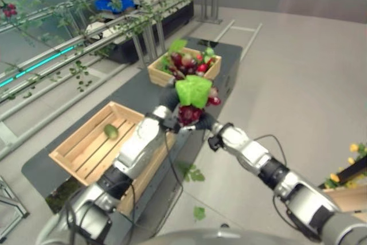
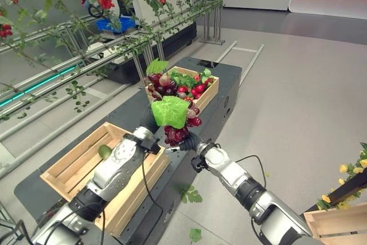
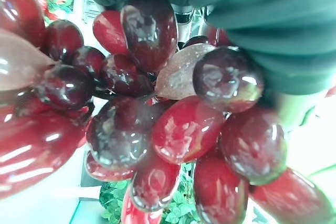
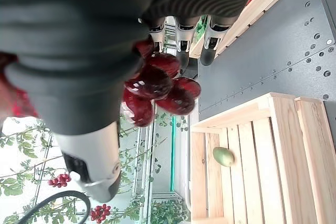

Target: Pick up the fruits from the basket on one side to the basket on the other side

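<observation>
A bunch of dark red grapes (image 1: 189,113) topped by a green leaf (image 1: 194,90) hangs in the air between two wooden baskets. My left hand (image 1: 167,101) reaches it from the left and is curled on it; the grapes (image 3: 178,129) sit right against that wrist camera. My right hand (image 1: 205,122) is just below and right of the bunch, its fingers (image 4: 181,35) straight with their tips at the grapes (image 4: 157,85). The far basket (image 1: 157,76) is heaped with red fruit and leaves. The near basket (image 1: 86,137) holds one green fruit (image 1: 110,131).
Both baskets stand on a dark table (image 1: 137,91). Metal rails with leafy vines and red berries (image 1: 69,32) run along the left. A wooden crate with yellow flowers (image 1: 351,190) stands at the lower right. Loose green leaves (image 1: 194,173) lie on the floor.
</observation>
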